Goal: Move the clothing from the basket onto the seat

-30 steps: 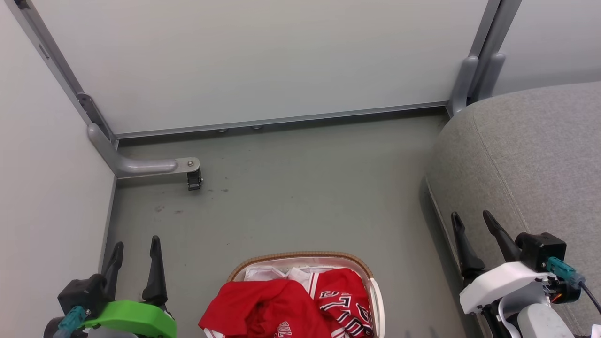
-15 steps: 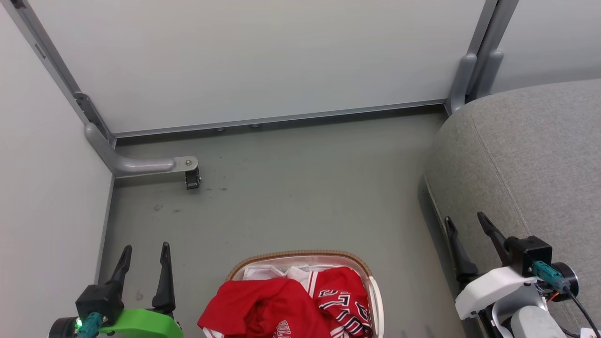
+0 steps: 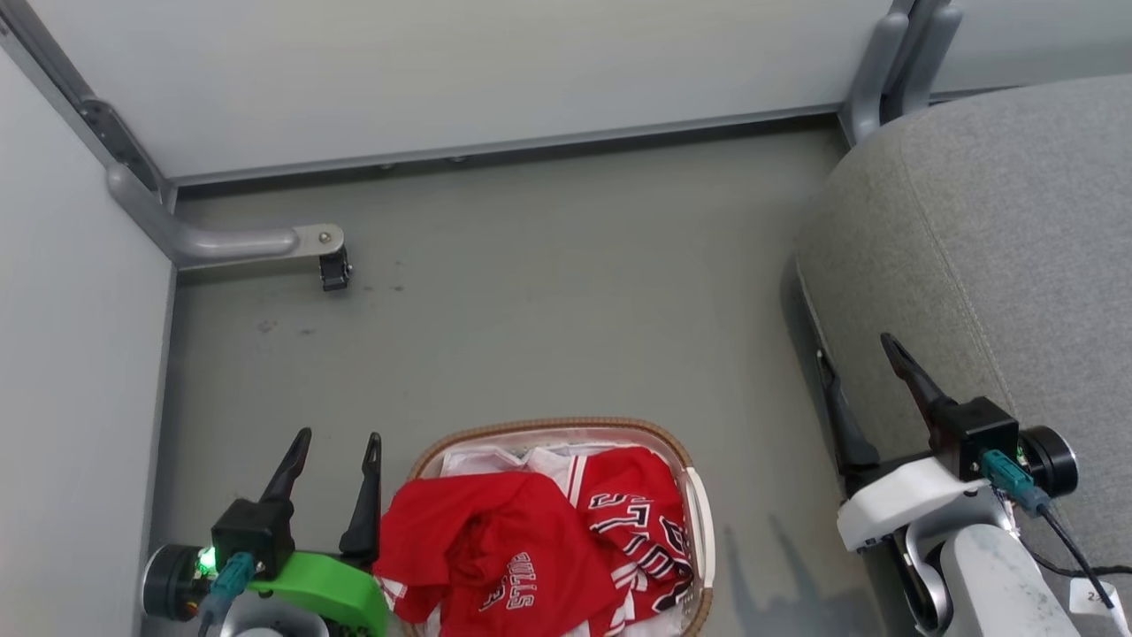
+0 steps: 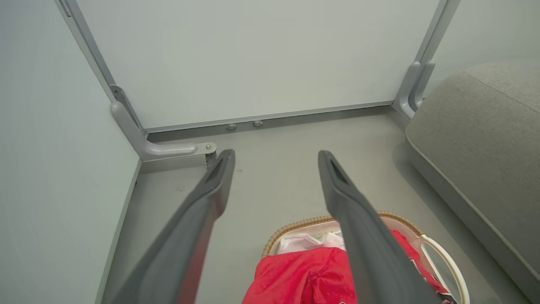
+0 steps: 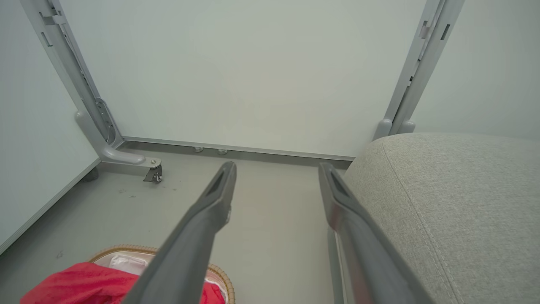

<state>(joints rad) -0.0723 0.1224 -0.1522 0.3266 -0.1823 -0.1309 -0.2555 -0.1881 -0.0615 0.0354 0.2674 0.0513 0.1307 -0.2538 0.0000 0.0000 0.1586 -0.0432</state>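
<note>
Head view: red basketball jerseys with white trim (image 3: 495, 540) lie heaped in the oval white plastic basket with tan woven rim (image 3: 548, 426) at 6 o'clock. The light-grey upholstered seat (image 3: 999, 248) is at 3 o'clock. The left gripper (image 3: 337, 436) (green-cuffed) at 7 o'clock and the right gripper (image 3: 853, 347) at 4 o'clock are both spread and empty.

Left wrist view: fingers apart, jerseys at 6 o'clock.

Right wrist view: fingers parted, seat at 4 o'clock.
</note>
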